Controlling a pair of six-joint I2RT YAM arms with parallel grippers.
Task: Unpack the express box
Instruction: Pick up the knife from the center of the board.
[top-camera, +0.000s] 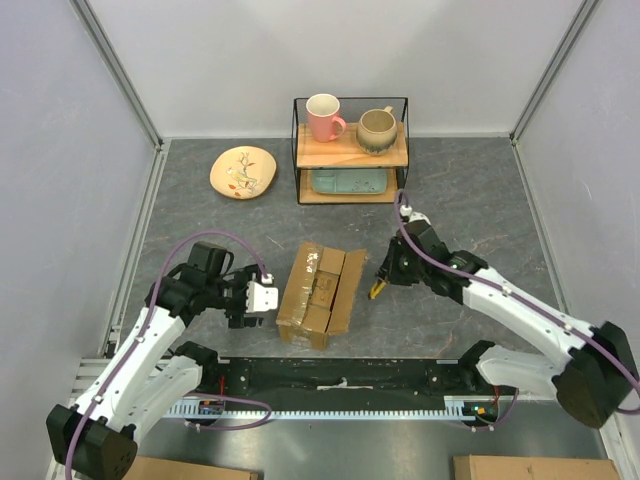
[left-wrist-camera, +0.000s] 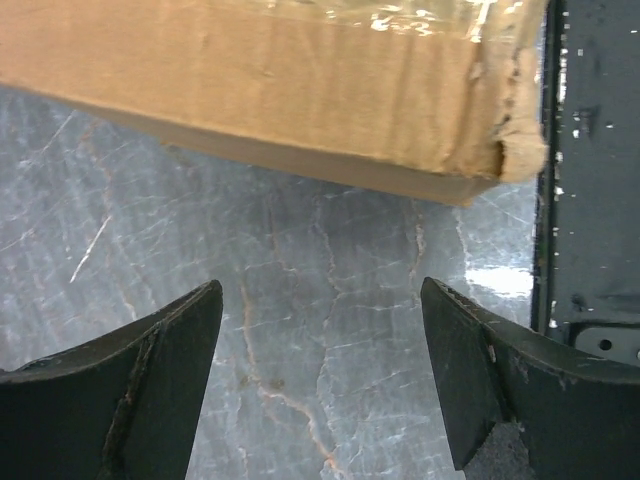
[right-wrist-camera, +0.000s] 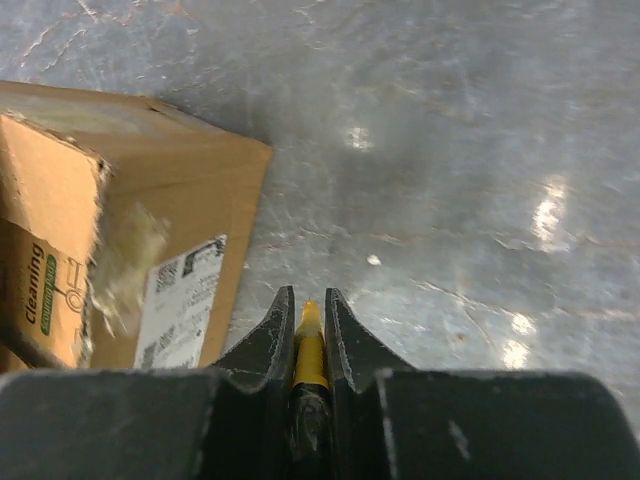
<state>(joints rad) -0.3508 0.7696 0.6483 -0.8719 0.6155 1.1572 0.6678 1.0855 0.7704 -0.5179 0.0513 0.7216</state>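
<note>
The express box (top-camera: 320, 293), a brown carton with torn clear tape on top, lies mid-table between the arms. Its top flaps look parted, the right one raised. In the right wrist view the box (right-wrist-camera: 170, 190) shows a white label (right-wrist-camera: 185, 300) on its side and printed card at its open top. My left gripper (top-camera: 262, 298) is open and empty just left of the box; its fingers (left-wrist-camera: 150, 380) straddle bare table below the box's wall (left-wrist-camera: 270, 80). My right gripper (top-camera: 380, 285) is shut on a yellow-tipped tool (right-wrist-camera: 310, 345), low over the table right of the box.
A wire shelf (top-camera: 350, 150) at the back holds a pink mug (top-camera: 324, 116), a beige mug (top-camera: 377, 129) and a teal tray (top-camera: 347, 181). A patterned plate (top-camera: 243, 171) lies back left. A black rail (top-camera: 340, 375) runs along the front edge.
</note>
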